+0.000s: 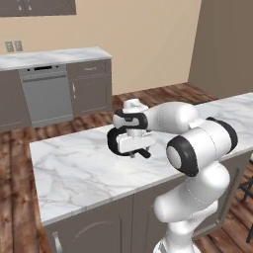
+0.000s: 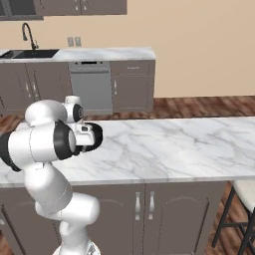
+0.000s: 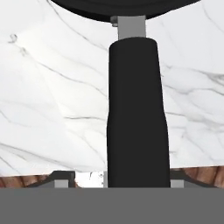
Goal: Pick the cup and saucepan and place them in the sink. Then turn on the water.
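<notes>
The hand view looks down on the saucepan's black handle (image 3: 137,113), which runs up the middle to a grey bracket and the pan's black rim (image 3: 127,9) at the top edge. My gripper (image 3: 118,183) straddles the near end of the handle with its jaws open; a strip of marble still shows between the left fingertip (image 3: 62,180) and the handle. In the left base view the gripper (image 1: 134,150) points down, low over the island counter (image 1: 74,168). The sink (image 2: 31,53) and its black faucet (image 2: 27,33) sit on the far counter. The cup is out of view.
A dishwasher (image 2: 90,87) and grey cabinets line the far wall beside the sink. A stool (image 2: 239,209) stands at the island's right end. A strip of wooden floor (image 2: 199,105) separates the island from the far counter.
</notes>
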